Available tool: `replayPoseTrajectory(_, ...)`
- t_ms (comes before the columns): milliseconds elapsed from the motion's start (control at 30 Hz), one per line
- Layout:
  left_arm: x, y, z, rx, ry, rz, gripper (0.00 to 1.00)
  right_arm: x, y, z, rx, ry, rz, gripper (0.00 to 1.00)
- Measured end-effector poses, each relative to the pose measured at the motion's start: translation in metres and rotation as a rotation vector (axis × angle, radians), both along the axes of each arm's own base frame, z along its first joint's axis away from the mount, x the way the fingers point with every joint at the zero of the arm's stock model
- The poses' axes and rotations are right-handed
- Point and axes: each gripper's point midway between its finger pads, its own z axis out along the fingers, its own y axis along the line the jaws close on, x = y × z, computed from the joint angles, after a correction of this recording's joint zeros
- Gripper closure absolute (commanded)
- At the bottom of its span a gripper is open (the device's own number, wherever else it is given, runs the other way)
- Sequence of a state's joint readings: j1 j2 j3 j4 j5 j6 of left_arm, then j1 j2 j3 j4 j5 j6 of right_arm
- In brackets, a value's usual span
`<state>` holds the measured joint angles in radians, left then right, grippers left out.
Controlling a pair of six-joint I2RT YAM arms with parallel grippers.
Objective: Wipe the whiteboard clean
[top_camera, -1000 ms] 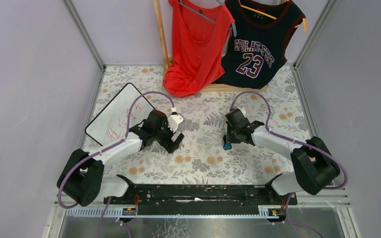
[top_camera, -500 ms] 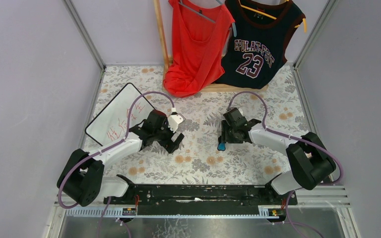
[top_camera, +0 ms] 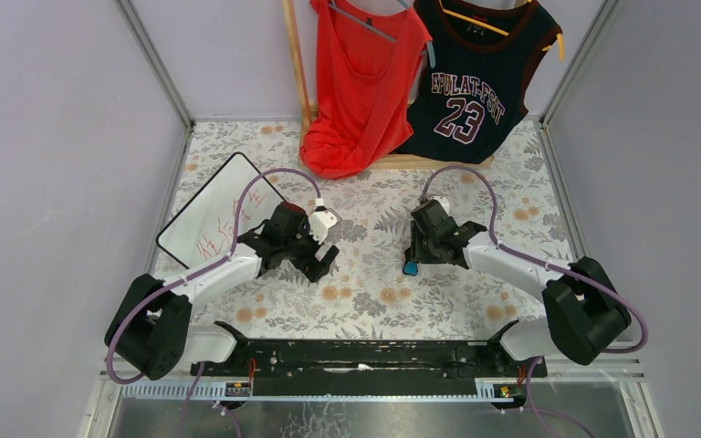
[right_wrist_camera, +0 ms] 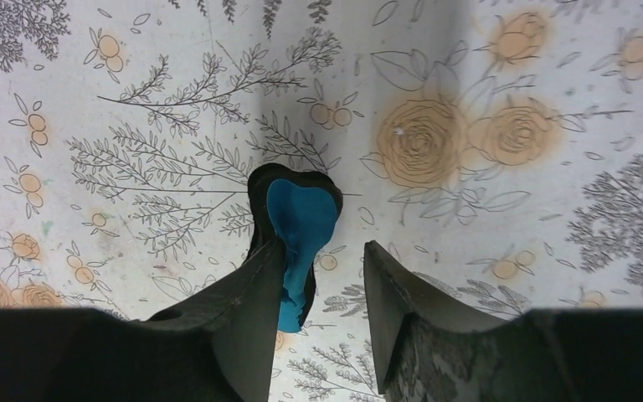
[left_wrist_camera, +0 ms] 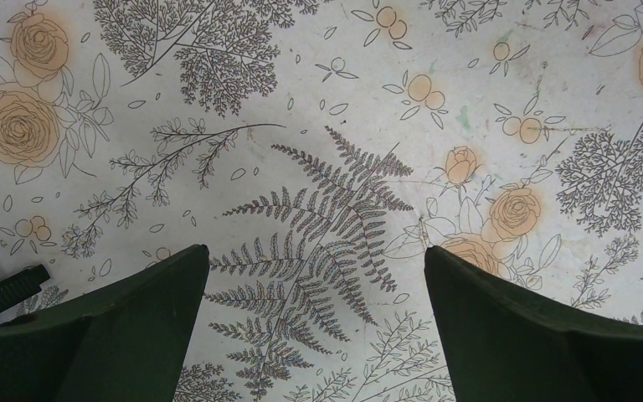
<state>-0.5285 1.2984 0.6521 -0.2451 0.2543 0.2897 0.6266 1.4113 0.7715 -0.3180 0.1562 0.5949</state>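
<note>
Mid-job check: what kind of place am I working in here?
Probably a lab test cell: plain walls and metal posts box in a floral-clothed table, and two shirts hang on a wooden rack.

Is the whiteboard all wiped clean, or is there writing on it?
Not clean: red writing runs across the whiteboard in the top view.
</note>
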Motion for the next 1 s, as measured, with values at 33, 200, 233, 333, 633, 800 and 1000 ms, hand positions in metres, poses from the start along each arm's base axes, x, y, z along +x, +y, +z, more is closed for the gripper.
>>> replayPoseTrajectory(33, 0.0, 0.0, 0.0, 0.0, 0.0, 0.0, 0.0, 0.001, -0.002, 0.003, -0.01, -0.016, -0.008, 0.54)
replayPoseTrajectory(200, 0.0, 0.0, 0.0, 0.0, 0.0, 0.0, 0.0, -0.001, -0.009, 0.012, -0.068, -0.04, -0.012, 0.5)
replayPoseTrajectory(233, 0.0, 0.0, 0.0, 0.0, 0.0, 0.0, 0.0, -0.001, -0.008, 0.013, -0.063, -0.039, -0.007, 0.51)
replayPoseTrajectory(333, 0.0, 0.0, 0.0, 0.0, 0.0, 0.0, 0.0, -0.003, -0.011, 0.013, -0.096, -0.046, -0.019, 0.46)
replayPoseTrajectory(633, 0.0, 0.0, 0.0, 0.0, 0.0, 0.0, 0.0, -0.016, -0.013, 0.017, -0.224, -0.05, 0.02, 0.49)
replayPoseTrajectory(800, 0.0, 0.0, 0.0, 0.0, 0.001, -0.001, 0.0, -0.017, -0.023, 0.023, -0.405, -0.068, 0.015, 0.46)
replayPoseTrajectory(1000, 0.0, 0.0, 0.0, 0.0, 0.0, -0.001, 0.0, -0.03, -0.038, 0.003, -0.591, -0.025, 0.028, 0.45)
